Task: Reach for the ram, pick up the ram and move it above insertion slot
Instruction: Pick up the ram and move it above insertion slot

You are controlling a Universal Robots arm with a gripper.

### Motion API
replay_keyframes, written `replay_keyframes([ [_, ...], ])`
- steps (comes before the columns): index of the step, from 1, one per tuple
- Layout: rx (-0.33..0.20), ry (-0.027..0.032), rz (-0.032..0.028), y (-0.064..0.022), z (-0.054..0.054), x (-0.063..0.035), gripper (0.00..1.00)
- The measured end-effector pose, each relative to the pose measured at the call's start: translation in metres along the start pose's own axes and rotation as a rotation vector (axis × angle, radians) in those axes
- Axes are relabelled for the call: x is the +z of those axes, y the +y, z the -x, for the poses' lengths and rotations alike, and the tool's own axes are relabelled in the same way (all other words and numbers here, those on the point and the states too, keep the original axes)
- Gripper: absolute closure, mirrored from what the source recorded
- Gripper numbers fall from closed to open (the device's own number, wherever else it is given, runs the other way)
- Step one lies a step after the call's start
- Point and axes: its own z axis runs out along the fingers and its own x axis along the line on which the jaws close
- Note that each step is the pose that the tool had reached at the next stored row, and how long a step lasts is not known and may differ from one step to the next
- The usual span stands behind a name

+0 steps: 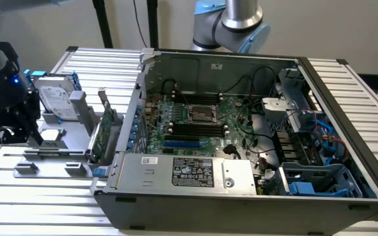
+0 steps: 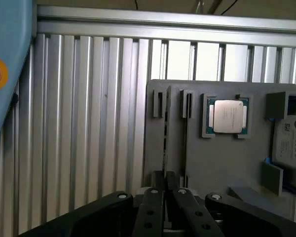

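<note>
The ram (image 2: 164, 145), a long thin circuit-board stick, is showing edge-on as a fine dark line and is hanging from the gripper above the flat grey plastic holder plate (image 2: 222, 163). The black two-finger gripper (image 2: 166, 191) is sitting right over it with its fingers pressed almost together. I judge they are pinching the ram's upper edge, though the contact itself is hard to see. So the reach is looking finished and the grasp probably made, and a lift is showing. In the exterior view the holder plate is lying at nine o'clock from the open dark-grey metal computer case (image 1: 241, 209). It is well apart from the black insertion slots (image 1: 196, 129) inside, so the carrying is not yet done.
</note>
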Motion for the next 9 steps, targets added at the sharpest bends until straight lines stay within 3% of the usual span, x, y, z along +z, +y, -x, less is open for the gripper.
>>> replay_keyframes([
  [9,-0.001,-0.0001,-0.0001,-0.0114,0.006,-0.0412,0.87],
])
